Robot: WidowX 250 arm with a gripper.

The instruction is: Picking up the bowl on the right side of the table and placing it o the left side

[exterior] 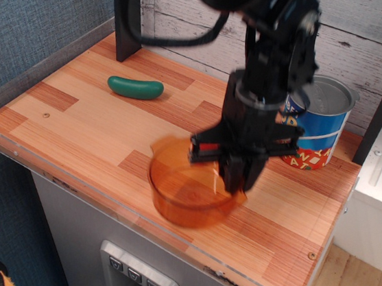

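Note:
The transparent orange bowl (184, 192) hangs lifted a little above the wooden table (76, 119), near the front edge at about the middle. My gripper (236, 179) is shut on the bowl's right rim and holds it. The black arm rises from there and blocks part of the scene behind it. The image is motion-blurred around the bowl and the gripper.
A blue tin can (315, 129) stands at the back right. A spoon with a red ribbed handle (208, 146) lies partly hidden behind the gripper. A green pickle-shaped toy (135, 87) lies at the back left. A black post (125, 12) stands at the rear left. A clear acrylic rim (102, 198) edges the table.

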